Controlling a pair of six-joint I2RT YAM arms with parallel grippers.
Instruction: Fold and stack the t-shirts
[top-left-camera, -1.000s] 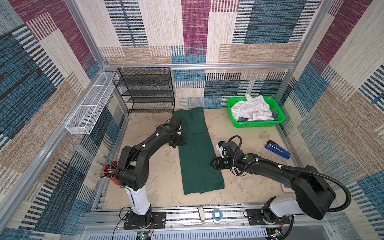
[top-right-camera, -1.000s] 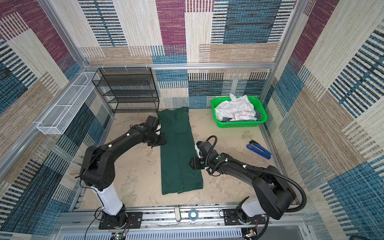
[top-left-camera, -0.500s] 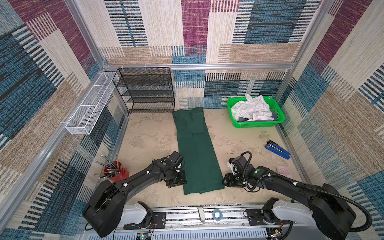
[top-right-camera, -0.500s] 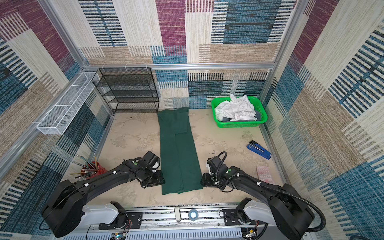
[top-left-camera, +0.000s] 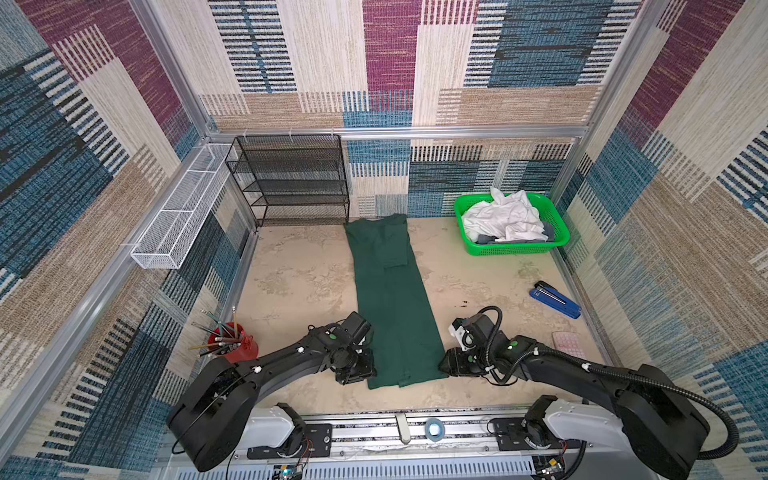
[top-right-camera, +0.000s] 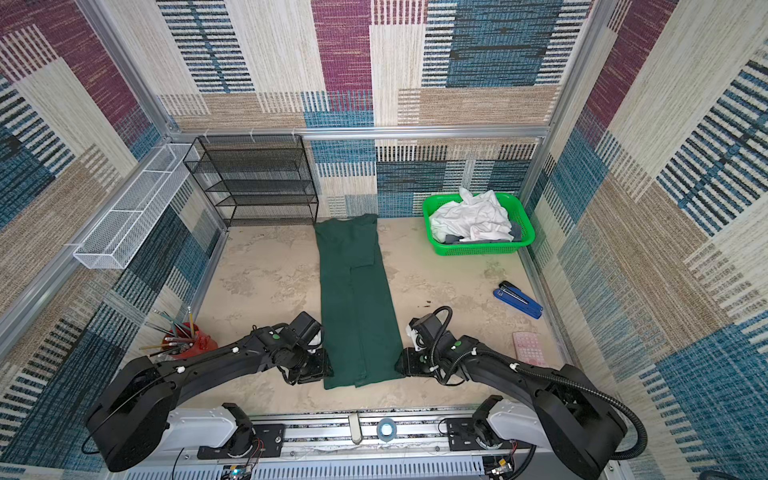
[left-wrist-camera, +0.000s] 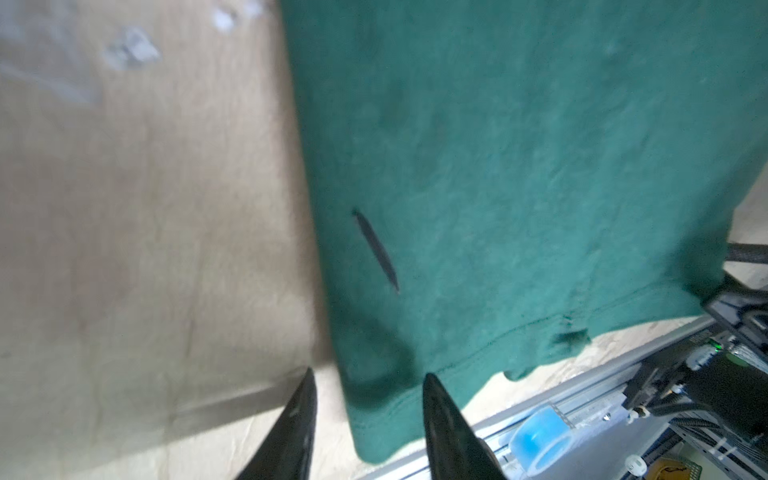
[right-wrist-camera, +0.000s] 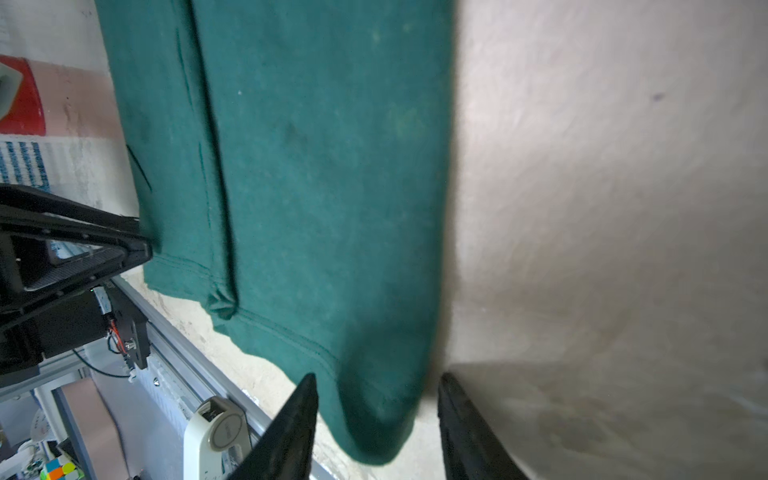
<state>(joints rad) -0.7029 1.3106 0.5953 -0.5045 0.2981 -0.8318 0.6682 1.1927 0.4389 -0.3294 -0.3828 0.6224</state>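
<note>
At two o'clock the green basket (top-left-camera: 515, 248) holds crumpled white t-shirts (top-left-camera: 500, 216) over grey fabric (top-left-camera: 484, 239); at eight, a red cup (top-left-camera: 239, 351) holds pencils (top-left-camera: 216, 332). The dark green t-shirt (top-left-camera: 390, 299) lies as a strip from twelve to six. Both arms have come down from farther up it. The left gripper (left-wrist-camera: 368, 374) and right gripper (right-wrist-camera: 376, 376) each stand apart astride a near hem corner. In both top views the fingertips are hidden.
</note>
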